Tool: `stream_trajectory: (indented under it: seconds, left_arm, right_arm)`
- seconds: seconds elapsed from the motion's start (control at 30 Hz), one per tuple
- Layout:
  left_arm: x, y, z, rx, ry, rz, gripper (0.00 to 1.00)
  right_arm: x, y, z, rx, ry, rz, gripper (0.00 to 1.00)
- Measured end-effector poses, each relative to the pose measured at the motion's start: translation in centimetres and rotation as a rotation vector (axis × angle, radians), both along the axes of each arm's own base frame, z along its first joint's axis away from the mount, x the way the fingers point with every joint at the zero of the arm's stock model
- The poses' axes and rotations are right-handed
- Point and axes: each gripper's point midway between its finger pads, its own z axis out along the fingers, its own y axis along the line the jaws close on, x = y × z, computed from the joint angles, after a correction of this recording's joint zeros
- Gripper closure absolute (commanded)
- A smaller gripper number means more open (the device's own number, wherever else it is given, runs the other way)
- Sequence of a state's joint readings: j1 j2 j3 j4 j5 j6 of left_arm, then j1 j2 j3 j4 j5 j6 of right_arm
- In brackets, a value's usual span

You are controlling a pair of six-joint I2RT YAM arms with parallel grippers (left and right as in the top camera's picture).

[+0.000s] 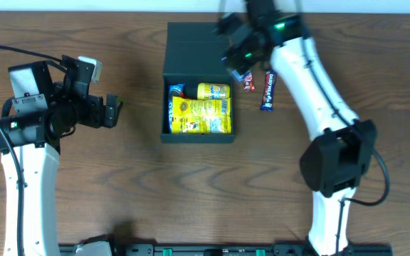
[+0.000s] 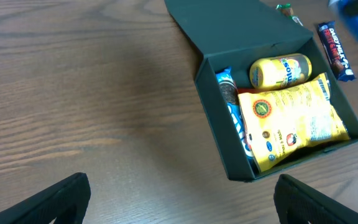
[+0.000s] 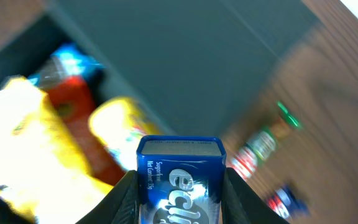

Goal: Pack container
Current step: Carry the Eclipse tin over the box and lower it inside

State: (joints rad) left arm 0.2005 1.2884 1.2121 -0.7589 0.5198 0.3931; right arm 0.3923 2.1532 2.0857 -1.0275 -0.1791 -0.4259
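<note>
The black container (image 1: pixel 198 135) sits open at the table's middle, its flap lid (image 1: pixel 194 50) laid back. Inside are a yellow snack bag (image 1: pixel 201 116), a yellow tub (image 1: pixel 213 90) and a blue packet (image 1: pixel 175 90); they also show in the left wrist view (image 2: pixel 291 118). My right gripper (image 1: pixel 239 60) is shut on a blue Eclipse mint box (image 3: pixel 179 180) and holds it above the container's back right corner. My left gripper (image 1: pixel 112 110) is open and empty, left of the container (image 2: pixel 229 112).
A Dairy Milk bar (image 1: pixel 267 89) and a small red candy (image 1: pixel 248 82) lie on the wood right of the container. The bar also shows in the left wrist view (image 2: pixel 335 51). The right arm's base (image 1: pixel 337 160) stands at the right.
</note>
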Motion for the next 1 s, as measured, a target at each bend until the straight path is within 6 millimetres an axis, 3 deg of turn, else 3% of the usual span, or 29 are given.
stream_trajectory:
  seconds: [0.1, 0.23, 0.5, 0.83, 0.97, 1.0]
  left_arm:
    - [0.0, 0.0, 0.0, 0.000, 0.000, 0.000, 0.05]
    - [0.0, 0.0, 0.0, 0.000, 0.002, 0.000, 0.05]
    - [-0.2, 0.0, -0.1, -0.002, 0.010, 0.000, 0.05]
    - [-0.3, -0.1, -0.2, -0.003, 0.015, -0.001, 0.05]
    - [-0.3, -0.1, -0.2, -0.003, 0.015, 0.000, 0.05]
    - [-0.3, -0.1, -0.2, -0.003, 0.015, 0.000, 0.05]
  right_arm:
    - [-1.1, 2.1, -0.1, -0.042, -0.028, 0.097, 0.73]
    - [-1.8, 3.3, -1.6, -0.099, -0.030, 0.188, 0.73]
    - [-1.3, 3.0, -7.2, -0.230, 0.014, 0.250, 0.75]
    - [-1.6, 3.3, -8.3, -0.259, 0.026, 0.272, 0.76]
    - [-1.7, 3.4, -8.4, -0.254, 0.030, 0.276, 0.51]
    - [-1.8, 3.4, -8.4, -0.253, 0.032, 0.277, 0.41]
